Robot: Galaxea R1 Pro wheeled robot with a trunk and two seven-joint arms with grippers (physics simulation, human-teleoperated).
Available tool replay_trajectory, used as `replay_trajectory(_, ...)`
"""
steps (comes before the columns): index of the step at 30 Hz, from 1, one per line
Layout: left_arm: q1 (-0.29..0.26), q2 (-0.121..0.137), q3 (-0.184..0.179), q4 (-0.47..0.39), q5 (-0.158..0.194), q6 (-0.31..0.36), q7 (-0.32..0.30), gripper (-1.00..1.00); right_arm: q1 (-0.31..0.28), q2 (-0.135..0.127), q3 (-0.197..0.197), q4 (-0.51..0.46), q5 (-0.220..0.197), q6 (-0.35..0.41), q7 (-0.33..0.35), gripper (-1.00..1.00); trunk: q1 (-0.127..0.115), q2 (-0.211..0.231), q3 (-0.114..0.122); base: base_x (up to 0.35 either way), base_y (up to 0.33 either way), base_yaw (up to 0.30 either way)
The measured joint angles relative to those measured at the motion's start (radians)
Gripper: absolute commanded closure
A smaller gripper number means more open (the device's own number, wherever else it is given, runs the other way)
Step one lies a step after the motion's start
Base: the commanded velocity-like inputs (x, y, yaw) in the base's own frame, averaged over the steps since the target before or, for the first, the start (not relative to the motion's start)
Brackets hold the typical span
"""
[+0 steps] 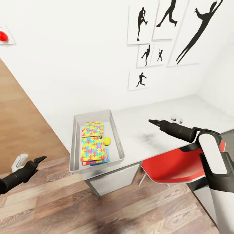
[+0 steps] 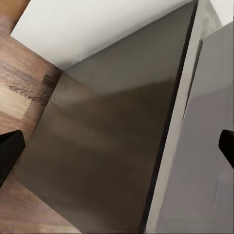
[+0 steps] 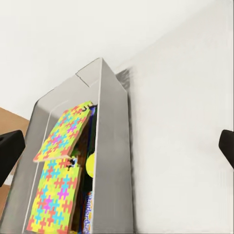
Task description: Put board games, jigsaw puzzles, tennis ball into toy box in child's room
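White-walled rm, grey table, toy box w/ puzzles, both arms' fingers apart.

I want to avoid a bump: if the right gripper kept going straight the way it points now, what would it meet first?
Probably the toy box: the right gripper hangs open above the table, aimed toward the box's near wall. Depth is unclear; it might pass just over the rim.

light: bright, even | shadows: soft smudge on table | focus: slightly soft | edges: wide-angle stretch
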Motion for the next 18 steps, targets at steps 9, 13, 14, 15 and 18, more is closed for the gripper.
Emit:
replay_trajectory(9,0.071,0.0,-0.002,0.148,-0.07,-0.019,-0.052,-1.0,0.045,-0.024,-0.01,0.0,0.002,0.001,-0.008,-1.0,0.0,0.0,0.013,-0.001,0.0,-0.124)
replay_trajectory(13,0.115,-0.006,-0.002,0.187,-0.101,-0.028,-0.078,-1.0,0.066,-0.038,-0.012,0.0,0.002,0.0,-0.011,-1.0,0.0,0.0,0.019,0.0,0.0,-0.123)
replay_trajectory(14,0.128,-0.008,-0.002,0.2,-0.111,-0.031,-0.083,-1.0,0.074,-0.043,-0.012,0.0,0.004,0.0,-0.012,-1.0,0.0,0.0,0.021,0.0,0.0,-0.123)
replay_trajectory(15,0.14,-0.01,-0.002,0.215,-0.117,-0.036,-0.087,-1.0,0.082,-0.048,-0.012,0.0,0.004,0.0,-0.013,-1.0,0.0,0.0,0.022,0.0,0.0,-0.122)
replay_trajectory(18,0.16,-0.012,0.0,0.258,-0.126,-0.054,-0.094,-1.0,0.102,-0.058,-0.013,0.001,0.005,-0.001,-0.016,-1.0,0.0,0.0,0.027,0.0,0.0,-0.122)
